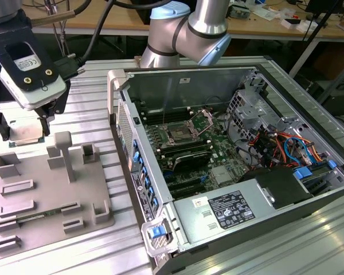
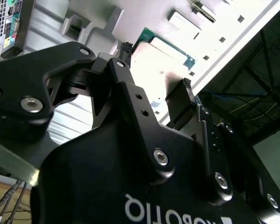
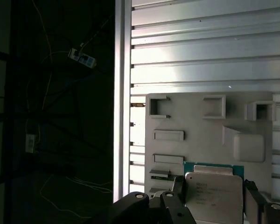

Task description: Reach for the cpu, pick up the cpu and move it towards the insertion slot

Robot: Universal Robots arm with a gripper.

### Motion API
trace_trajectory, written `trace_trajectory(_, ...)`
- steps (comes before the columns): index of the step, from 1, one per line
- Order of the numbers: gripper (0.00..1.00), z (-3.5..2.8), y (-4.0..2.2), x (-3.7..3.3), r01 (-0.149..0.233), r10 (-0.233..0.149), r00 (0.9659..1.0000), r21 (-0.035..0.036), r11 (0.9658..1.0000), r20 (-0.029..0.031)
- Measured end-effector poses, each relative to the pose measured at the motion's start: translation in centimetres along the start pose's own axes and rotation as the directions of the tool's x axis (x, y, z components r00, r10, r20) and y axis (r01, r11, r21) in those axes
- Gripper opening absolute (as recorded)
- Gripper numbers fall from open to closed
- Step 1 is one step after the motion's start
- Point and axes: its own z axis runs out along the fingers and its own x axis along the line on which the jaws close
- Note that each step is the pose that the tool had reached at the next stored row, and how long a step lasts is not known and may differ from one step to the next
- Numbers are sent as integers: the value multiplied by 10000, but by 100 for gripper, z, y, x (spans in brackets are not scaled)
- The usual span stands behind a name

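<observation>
cpu (image 3: pixel 213 201) flat, silvery (green rim), in claw (image 3: pixel 214 186)

Gripper (image 1: pixel 22 135) hung at the exterior view's left, dark fingers (image 1: pixel 46 121) pressed against both sides of the cpu (image 1: pixel 23 129), chip held flat. The grey tray (image 1: pixel 46 195) with raised blocks lay just under the tool, and the chip looked clear of it. The insertion slot (image 1: pixel 180 135) sat well apart from the gripper, on the green motherboard (image 1: pixel 221 156) inside the open computer case (image 1: pixel 178 74). The arm's silver joints (image 1: pixel 186 28) stood beyond the case, far from the tool.

silvery metal cpu (image 3: pixel 214 198) (dull sheen), matt grey plastic tray (image 3: pixel 196 116)
</observation>
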Motion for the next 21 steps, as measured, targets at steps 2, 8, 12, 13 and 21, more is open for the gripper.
trace_trajectory(2,55,0,0,-15,0,0,10000,0,10000,-1)
trace_trajectory(8,55,-1,-1,-59,0,0,10000,0,10000,0)
trace_trajectory(12,55,-1,-2,-67,0,0,10000,0,10000,-1)
trace_trajectory(13,55,-1,-2,-67,0,0,10000,0,10000,-1)
trace_trajectory(21,55,-49,-2,-67,0,0,10000,0,10000,0)
